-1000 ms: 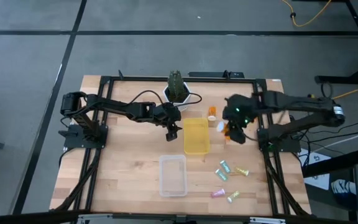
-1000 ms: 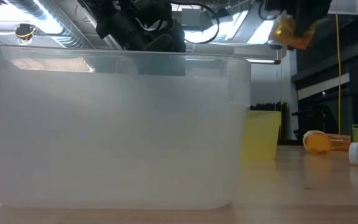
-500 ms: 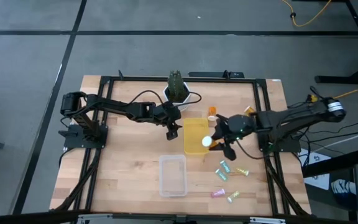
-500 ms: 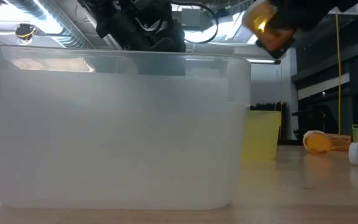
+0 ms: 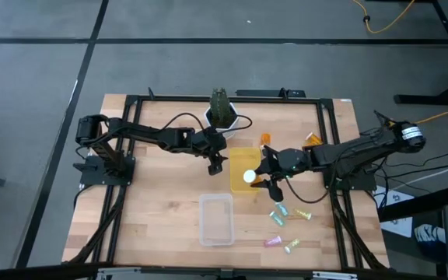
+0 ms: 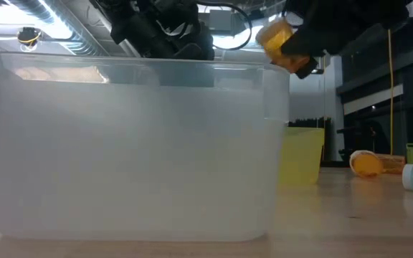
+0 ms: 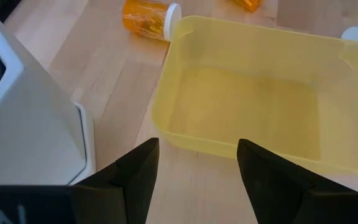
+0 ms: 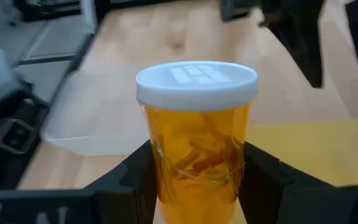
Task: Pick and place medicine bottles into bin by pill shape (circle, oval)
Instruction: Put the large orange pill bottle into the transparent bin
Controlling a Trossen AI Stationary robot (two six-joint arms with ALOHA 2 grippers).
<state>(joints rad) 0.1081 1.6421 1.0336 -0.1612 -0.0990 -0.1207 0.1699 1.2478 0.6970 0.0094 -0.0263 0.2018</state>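
My right gripper [image 5: 261,177] is shut on an orange medicine bottle with a white cap [image 5: 249,176], which hangs over the yellow bin [image 5: 243,160]. The low view shows the bottle [image 6: 278,39] high above the bins. My left gripper [image 5: 216,165] waits open at the yellow bin's left side [image 7: 166,106]. Two more orange bottles [image 5: 265,138] [image 5: 312,138] lie behind the yellow bin. Several small pale green and pink bottles [image 5: 278,210] lie on the table at the near right. My right gripper pinches the orange bottle's body [image 8: 194,155] between its two fingers [image 8: 140,177], below the cap. It comes slanting down from the table's right. The bottle is lifted clear over the yellow bin and tilted, its white cap [image 8: 196,79] pointing away from the fingers toward the table's left.
A clear plastic bin [image 5: 216,219] stands near the table's front edge, filling the low view [image 6: 135,143]. A white pot with a green plant [image 5: 222,115] stands behind my left gripper. Black frame rails run along the table's edges.
My right gripper has carried the orange bottle toward the table's left and down, from beside the yellow bin's right side to over it. It has tipped from pointing down to slanting, so the bottle's white cap now shows from above.
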